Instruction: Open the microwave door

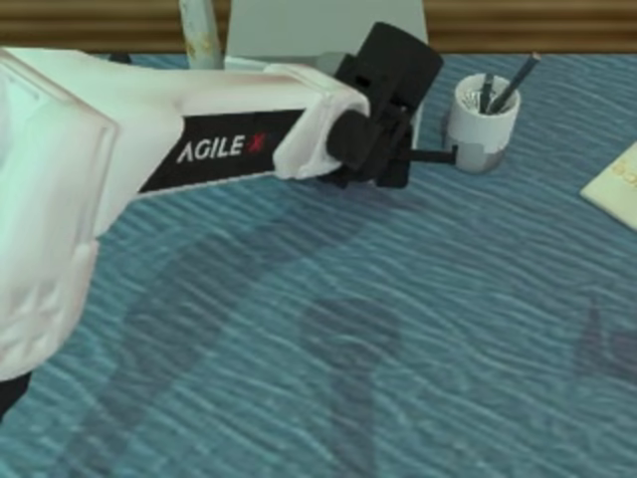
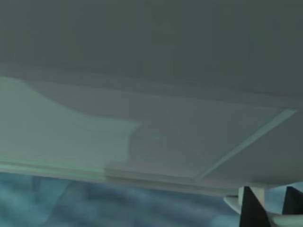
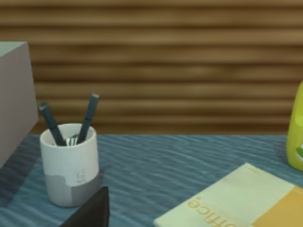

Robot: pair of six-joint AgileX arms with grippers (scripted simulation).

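The left arm (image 1: 149, 149) fills the left and far part of the top view, reaching across the tabletop (image 1: 418, 329) toward the microwave (image 1: 328, 30), which stands at the far edge, centre, largely hidden by the arm. The left gripper (image 1: 438, 154) sits just right of the microwave's near right corner, with one dark finger pointing right and ending at the side of a cup (image 1: 483, 124) holding pens; contact with the cup cannot be confirmed. The left wrist view is filled at close range by a pale grey surface, judged to be the microwave's underside or the door (image 2: 156, 142), with a seam running across it; whether the left gripper is released or clenched on the door's edge cannot be told. The right arm is out of the top view and appears parked; its wrist view shows the cup, a notebook (image 3: 236, 198) and a yellow bottle (image 3: 296, 127) to the right, and its gripper's state cannot be told. Risks, as judged: if the door is swung outward to the right, the left gripper or door edge could strike and tip the cup, spilling the pens. A weak grip could slip off the door. Pulling hard could drag the microwave along the tabletop.
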